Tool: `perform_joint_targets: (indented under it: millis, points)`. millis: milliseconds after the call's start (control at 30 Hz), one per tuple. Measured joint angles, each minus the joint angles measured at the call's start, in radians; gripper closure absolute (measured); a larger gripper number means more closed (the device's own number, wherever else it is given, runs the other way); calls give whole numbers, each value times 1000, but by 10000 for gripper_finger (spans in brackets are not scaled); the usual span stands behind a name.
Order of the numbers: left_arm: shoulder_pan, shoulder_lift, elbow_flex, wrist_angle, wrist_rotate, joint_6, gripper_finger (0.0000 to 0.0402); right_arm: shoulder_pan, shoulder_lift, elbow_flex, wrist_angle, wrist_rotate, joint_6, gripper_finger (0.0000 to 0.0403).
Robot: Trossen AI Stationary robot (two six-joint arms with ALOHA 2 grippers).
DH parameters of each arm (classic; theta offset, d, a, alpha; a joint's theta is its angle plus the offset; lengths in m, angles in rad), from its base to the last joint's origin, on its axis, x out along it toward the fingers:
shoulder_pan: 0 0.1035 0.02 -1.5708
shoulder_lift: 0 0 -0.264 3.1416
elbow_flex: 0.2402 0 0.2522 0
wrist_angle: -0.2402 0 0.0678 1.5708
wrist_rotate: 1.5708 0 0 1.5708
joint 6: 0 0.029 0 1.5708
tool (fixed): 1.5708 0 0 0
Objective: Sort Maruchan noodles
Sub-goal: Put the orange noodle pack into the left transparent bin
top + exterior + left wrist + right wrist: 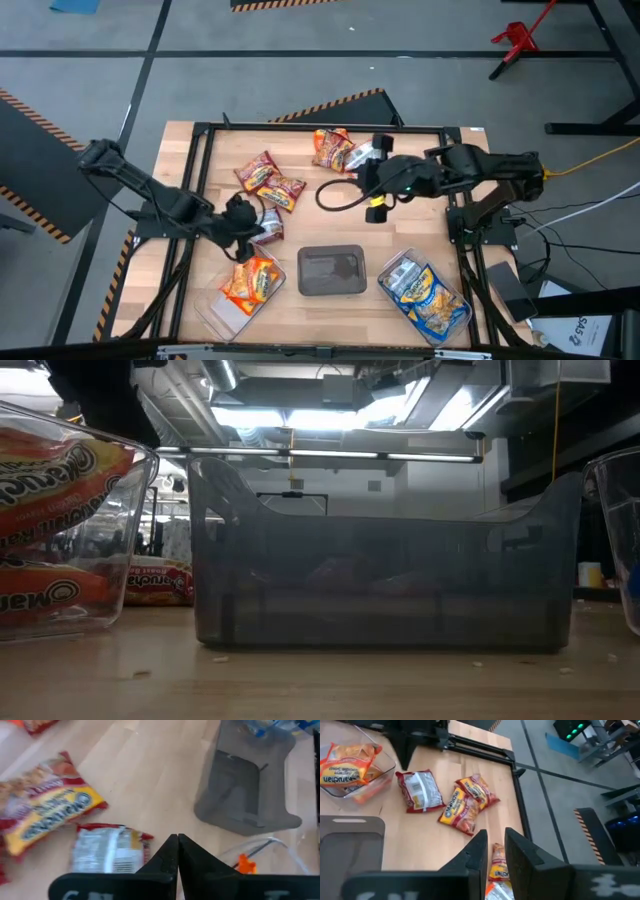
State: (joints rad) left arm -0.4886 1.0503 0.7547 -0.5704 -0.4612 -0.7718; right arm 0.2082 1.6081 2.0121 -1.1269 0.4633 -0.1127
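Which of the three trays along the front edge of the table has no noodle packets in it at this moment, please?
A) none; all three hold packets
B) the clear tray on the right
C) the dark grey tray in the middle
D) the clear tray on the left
C: the high view shows the dark grey tray bare inside, while the left clear tray holds orange packets and the right clear tray holds blue-and-white packets.

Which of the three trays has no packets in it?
The middle tray, the dark smoky one. The left tray holds orange noodle packets; the right tray holds blue-and-yellow ones.
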Motion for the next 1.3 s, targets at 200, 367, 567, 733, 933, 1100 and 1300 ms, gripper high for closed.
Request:
perform_joint_targets:
  millis: [200,367,567,733,933,1100,1300]
  points:
    - [-71,107,31,33,27,-79,401,-1,-3,-1,-57,66,-1,353]
    - [-132,174,160,-81,-5,-97,401,-14,-1,-14,-74,57,3,353]
    - [-139,277,218,-190,33,-133,401,-13,-2,-14,-80,40,5,353]
    - [-124,372,217,-196,148,-143,401,-13,-2,-14,-81,37,5,353]
    - [-132,398,217,-167,245,-114,401,-13,-2,-14,-81,33,4,353]
    - [-132,396,217,-77,318,32,401,-13,-2,-14,-81,32,3,353]
    - [-97,403,220,-75,333,127,401,-13,-2,-14,-81,15,0,353]
